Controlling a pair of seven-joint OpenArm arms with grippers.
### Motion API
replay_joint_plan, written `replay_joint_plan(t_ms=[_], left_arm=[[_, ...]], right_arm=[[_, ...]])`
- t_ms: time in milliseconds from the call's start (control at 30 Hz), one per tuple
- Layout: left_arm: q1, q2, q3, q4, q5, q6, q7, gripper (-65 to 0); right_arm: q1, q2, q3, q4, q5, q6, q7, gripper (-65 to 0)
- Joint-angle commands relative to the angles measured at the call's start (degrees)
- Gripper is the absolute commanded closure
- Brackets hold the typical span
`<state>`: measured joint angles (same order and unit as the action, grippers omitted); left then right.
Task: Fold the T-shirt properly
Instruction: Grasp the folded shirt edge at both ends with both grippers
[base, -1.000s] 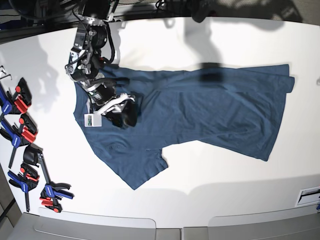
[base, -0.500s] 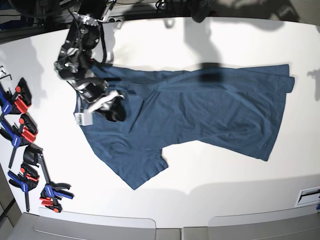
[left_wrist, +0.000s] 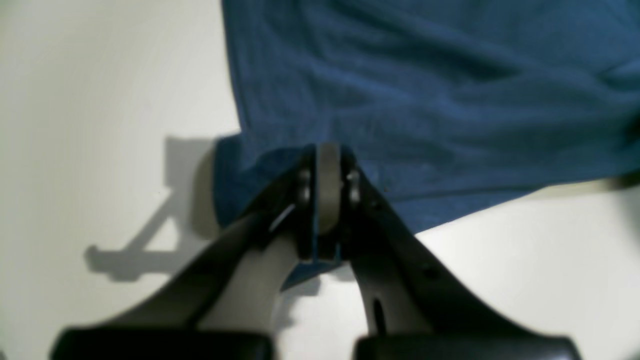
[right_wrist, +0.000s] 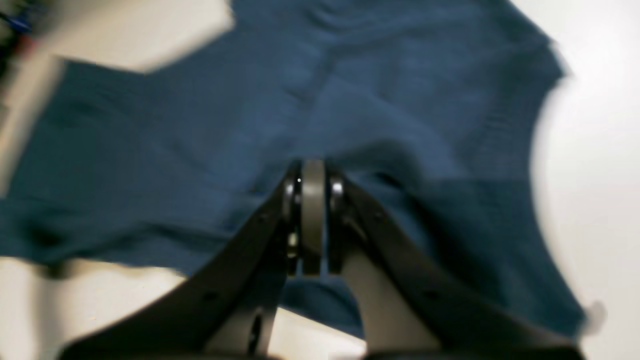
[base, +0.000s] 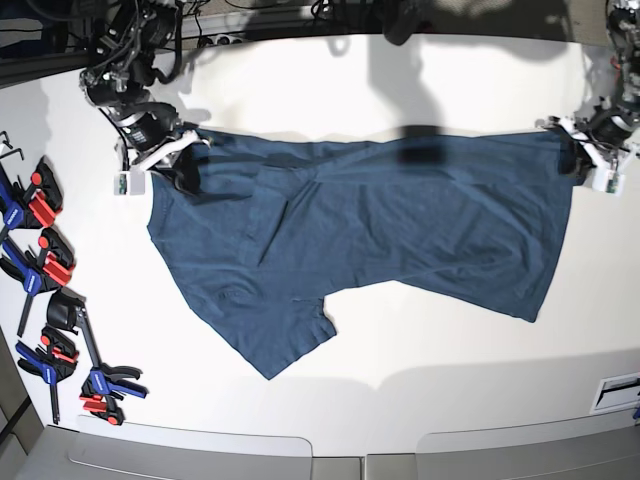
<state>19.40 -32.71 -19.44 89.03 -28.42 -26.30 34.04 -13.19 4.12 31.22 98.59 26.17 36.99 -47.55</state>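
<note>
White tabletop (base: 420, 350) fills the base view, with blue-and-red spring clamps (base: 45, 270) lined along one edge. The navy T-shirt (base: 400, 220) lies spread across it, one sleeve rumpled. The right gripper (base: 165, 150) moves above the cloth near the shoulder, fingers closed and empty; the left gripper (base: 590, 150) does the same at the hem corner. Once the cloth is pinched, uneven pulling could slip a grip or twist the fold.
</note>
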Motion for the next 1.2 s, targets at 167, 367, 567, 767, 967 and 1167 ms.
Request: replay_joint_plan(t_ms=[167, 367, 567, 767, 967, 1167], left_arm=[[-2.4, 2.3, 2.7, -6.0, 2.0, 1.9, -1.0, 0.0], [-2.0, 2.2, 2.6, -9.6, 2.0, 1.9, 4.3, 0.0], [0.5, 2.1, 0.0, -9.5, -0.6, 1.9, 5.0, 0.0], [5.2, 2.1, -5.2, -9.4, -5.6, -0.2, 5.7, 0.0], [10.5, 2.7, -12.0, -9.4, -13.7, -4.4, 7.1, 0.0], [11.1, 4.1, -16.9, -9.0, -16.7, -8.5, 7.9, 0.0]], right_arm=[[0.2, 3.4, -5.2, -6.7, -6.0, -3.8, 4.1, 0.0], [-1.4, 5.4, -6.1, -12.8, -6.4, -4.0, 3.3, 0.0], [-5.8, 8.2, -6.1, -12.7, -1.9, -3.3, 2.1, 0.0], [-9.4, 9.1, -5.2, -12.0, 1.6, -0.8, 0.1, 0.0], [-12.8, 9.0, -2.8, -9.6, 6.0, 0.6, -2.4, 0.0], [-13.6, 9.1, -0.7, -7.8, 6.0, 1.2, -2.9, 0.0]])
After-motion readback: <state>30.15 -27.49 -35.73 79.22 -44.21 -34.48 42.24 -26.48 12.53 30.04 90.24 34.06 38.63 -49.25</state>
